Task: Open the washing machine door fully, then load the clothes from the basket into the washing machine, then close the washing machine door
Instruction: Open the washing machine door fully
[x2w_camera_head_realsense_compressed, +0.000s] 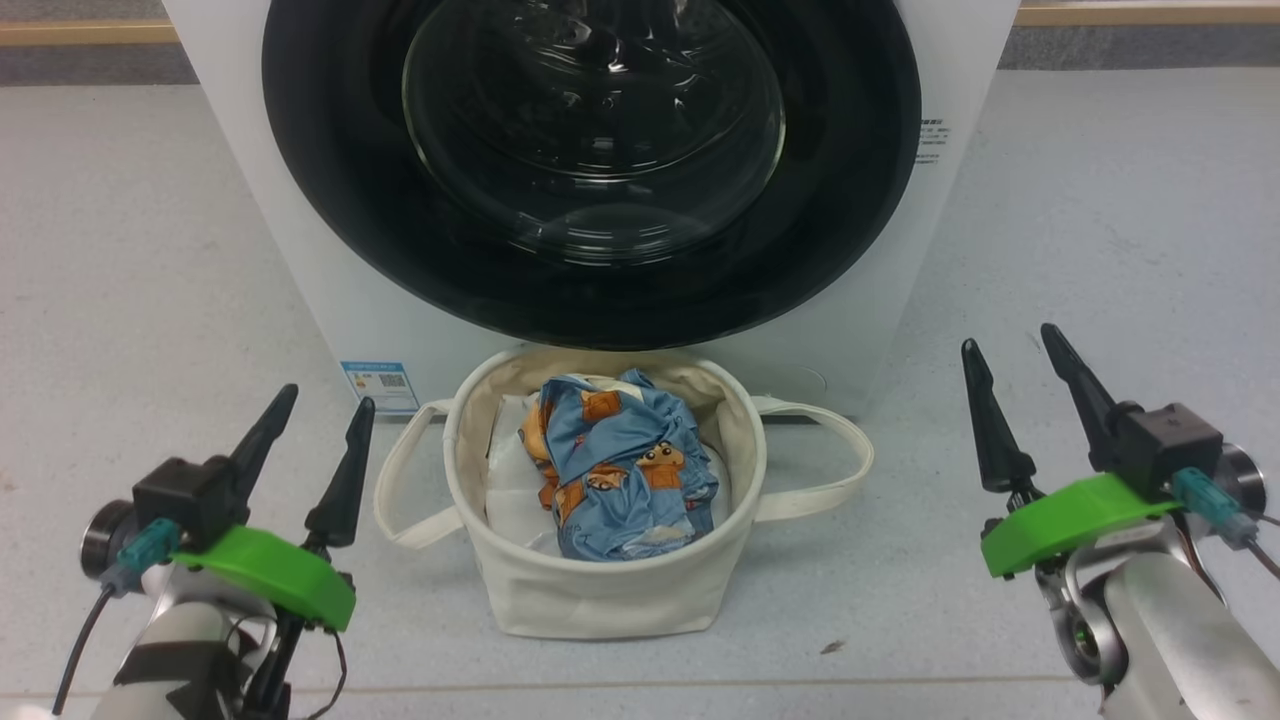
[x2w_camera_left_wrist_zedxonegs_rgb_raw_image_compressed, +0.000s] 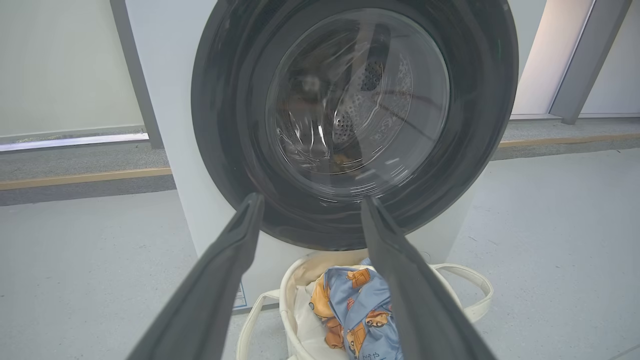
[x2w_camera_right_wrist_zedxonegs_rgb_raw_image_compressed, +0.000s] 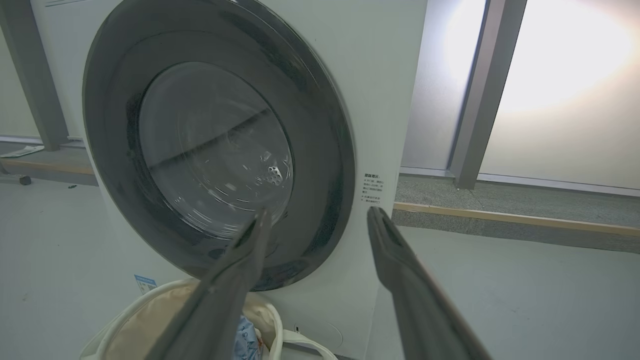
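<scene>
The white washing machine (x2w_camera_head_realsense_compressed: 330, 300) stands ahead, its round black-rimmed door (x2w_camera_head_realsense_compressed: 590, 170) flat against the front, shut. The door also shows in the left wrist view (x2w_camera_left_wrist_zedxonegs_rgb_raw_image_compressed: 350, 115) and the right wrist view (x2w_camera_right_wrist_zedxonegs_rgb_raw_image_compressed: 215, 150). On the floor just before it sits the cream basket (x2w_camera_head_realsense_compressed: 600, 590), holding the light blue clothes (x2w_camera_head_realsense_compressed: 620, 460) with orange bears on white padding. My left gripper (x2w_camera_head_realsense_compressed: 322, 401) hovers open left of the basket, empty. To the basket's right my right gripper (x2w_camera_head_realsense_compressed: 1010, 340) is open and empty too.
Grey floor spreads to both sides of the machine. A blue label sticker (x2w_camera_head_realsense_compressed: 380, 385) marks the machine's lower left corner. A low wooden-edged kerb (x2w_camera_right_wrist_zedxonegs_rgb_raw_image_compressed: 515, 217) and wall panels run behind.
</scene>
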